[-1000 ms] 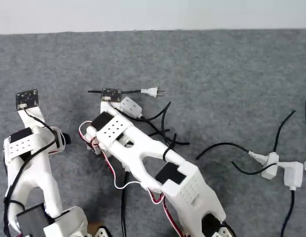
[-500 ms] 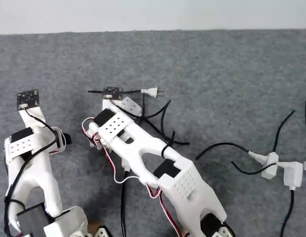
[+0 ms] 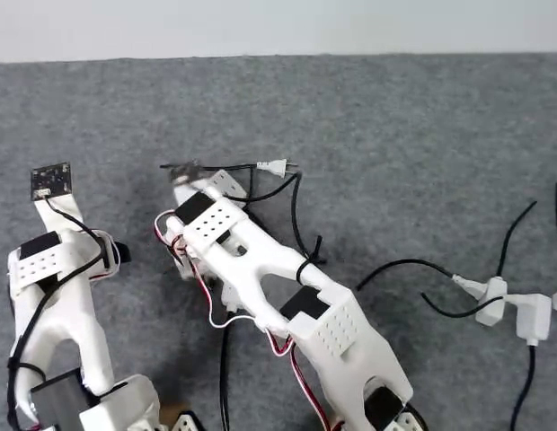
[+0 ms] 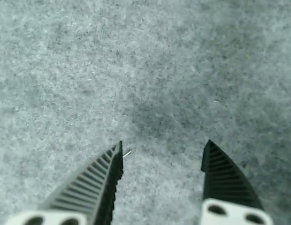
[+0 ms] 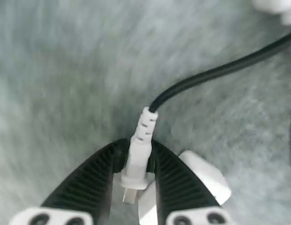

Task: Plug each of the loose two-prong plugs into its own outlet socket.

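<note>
1. Arms: two, both in the lower half of the high view, on a grey mat [image 3: 395,117].
2. Left gripper [image 4: 164,145]: fingers spread wide with nothing between them and bare mat beneath.
3. Right gripper [image 5: 136,147]: clamped on one white two-prong plug, the held plug [image 5: 137,157]. Its prongs point toward the camera, and a black cord [image 5: 220,70] leaves its far end.
4. Plugs counted: two. The second, the loose plug [image 3: 277,166], lies on the mat left of centre in the upper half of the high view. It is just right of the right arm's tip, with its prongs pointing right.
5. Sockets counted: three white pieces.
   - The near socket [image 3: 226,184] lies just beside the right gripper.
   - The socket pair [image 3: 527,314], two pieces touching each other, sits near the right edge, well apart from both plugs.
</note>
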